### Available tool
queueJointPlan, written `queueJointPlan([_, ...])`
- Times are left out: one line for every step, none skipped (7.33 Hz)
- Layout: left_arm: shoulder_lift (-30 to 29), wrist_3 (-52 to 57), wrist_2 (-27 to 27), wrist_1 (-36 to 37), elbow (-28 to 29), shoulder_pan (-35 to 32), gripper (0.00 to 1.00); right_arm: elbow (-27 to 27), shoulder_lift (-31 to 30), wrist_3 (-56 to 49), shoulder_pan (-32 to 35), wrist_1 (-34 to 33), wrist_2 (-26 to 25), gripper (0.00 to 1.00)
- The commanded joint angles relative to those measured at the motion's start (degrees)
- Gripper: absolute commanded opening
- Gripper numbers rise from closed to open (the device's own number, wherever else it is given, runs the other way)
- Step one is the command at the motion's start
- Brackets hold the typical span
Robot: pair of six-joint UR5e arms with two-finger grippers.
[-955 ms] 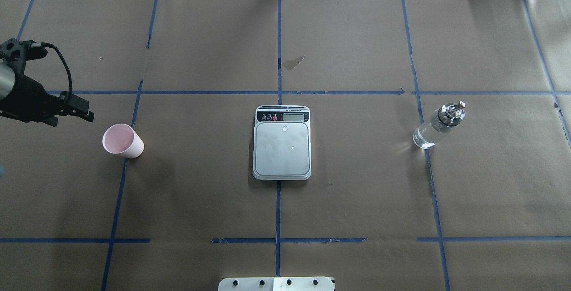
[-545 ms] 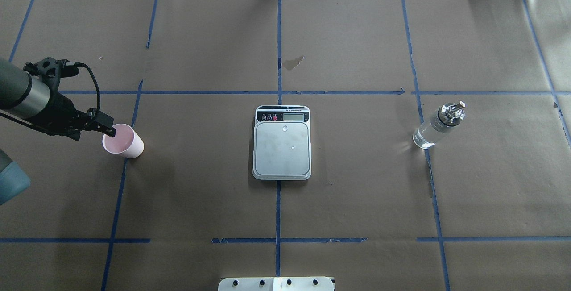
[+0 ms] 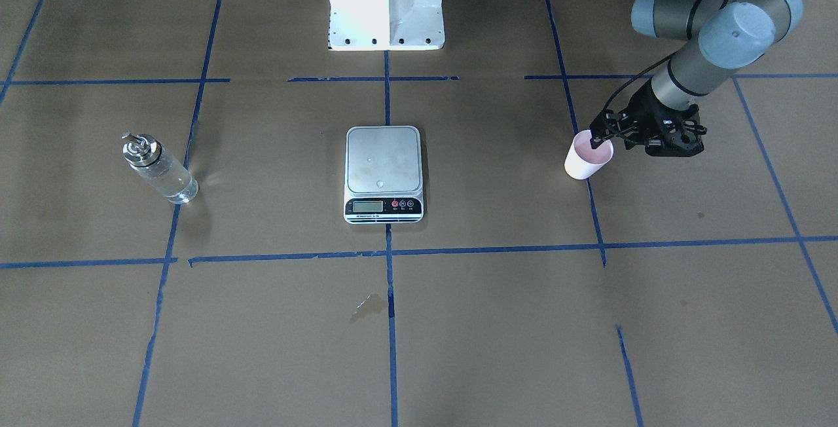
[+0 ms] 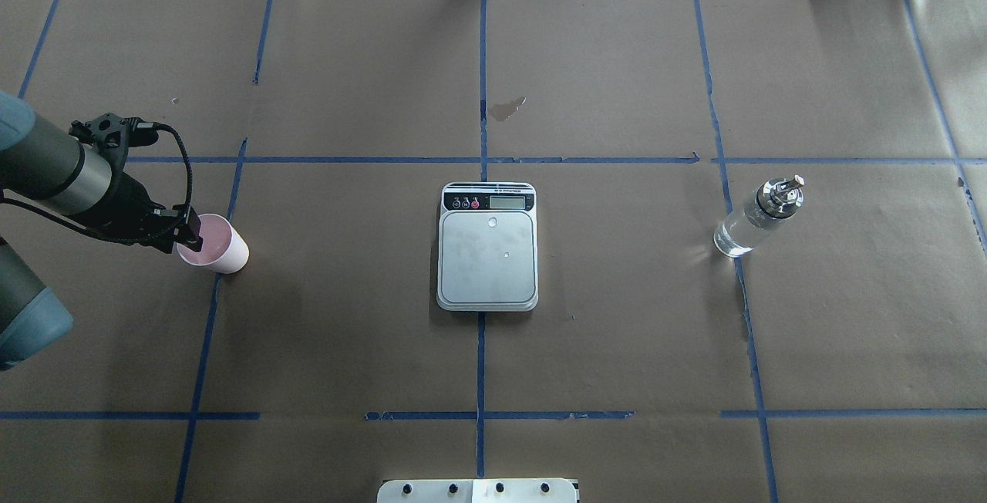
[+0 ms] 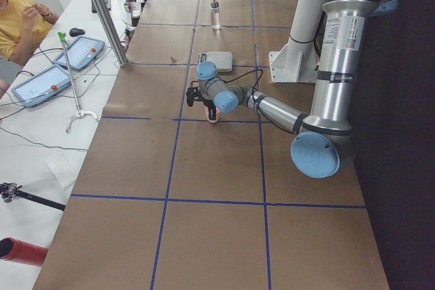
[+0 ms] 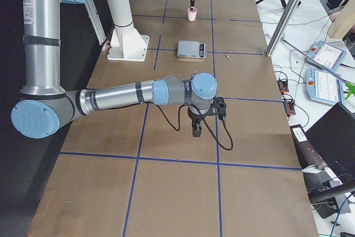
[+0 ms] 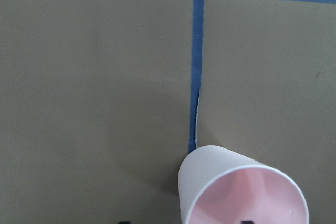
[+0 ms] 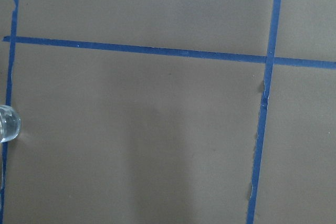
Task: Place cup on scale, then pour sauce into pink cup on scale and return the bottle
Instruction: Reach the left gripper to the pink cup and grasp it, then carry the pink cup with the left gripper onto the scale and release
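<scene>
Opening step in hand, judging by the layout: fetching the cup (image 4: 220,247) for the scale (image 4: 487,264). Cup upright on the brown worktop (image 4: 617,333) at mid-left of the overhead view, on a blue tape line (image 4: 202,333), well apart from the scale at the centre of the frame. Left tool (image 4: 190,234) low at the cup's left rim, halves apart and straddling the wall: in the left wrist view, one dark tip outside the cup, the other inside over the pink lining, nothing clamped yet. Scale plate bare save for a small drop (image 4: 492,221). Bottle (image 4: 756,217) standing at mid-right of the overhead view, untouched, clear sauce (image 4: 736,237) inside, silver spout on top. Right tool (image 6: 196,130) hanging high over the worktop in the middle of the right-side view, not at the bottle; impossible to tell there whether apart or together. Next, probably: pinch the thin paper wall gently enough not to crush it, lift straight up, carry toward the frame's centre, set down squarely on the plate and let go before any reach for the bottle. Some risk of tipping so light a cup if closing off-centre.
</scene>
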Motion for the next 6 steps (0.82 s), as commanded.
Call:
queueJointPlan([-0.8,-0.3,0.0,0.2,0.4,0.1,0.0,0.0,-0.1,0.0,0.0,0.0,0.9,1.0])
queueJointPlan([-1.0,-1.3,-0.1,0.5,-0.1,0.1,0.0,0.0,-0.1,0.0,0.0,0.0,1.5,1.0])
queueJointPlan([-1.6,-6.8,-0.3,0.7,-1.1,0.0,0.0,0.0,-0.1,0.0,0.0,0.0,1.5,1.0])
queueJointPlan([-5.3,-12.7,-0.4,2.3,-3.0,0.0,0.0,0.4,-0.1,0.0,0.0,0.0,1.6,1.0])
queueJointPlan([-14.0,-21.4,-0.5,8.0,-2.6,0.7,0.0,1.0,-0.1,0.1,0.0,0.0,2.3,1.0])
queueJointPlan([-21.8,-26.4,-0.3,14.3,-2.0,4.6,0.0,2.0,0.0,0.1,0.0,0.1,4.7,1.0])
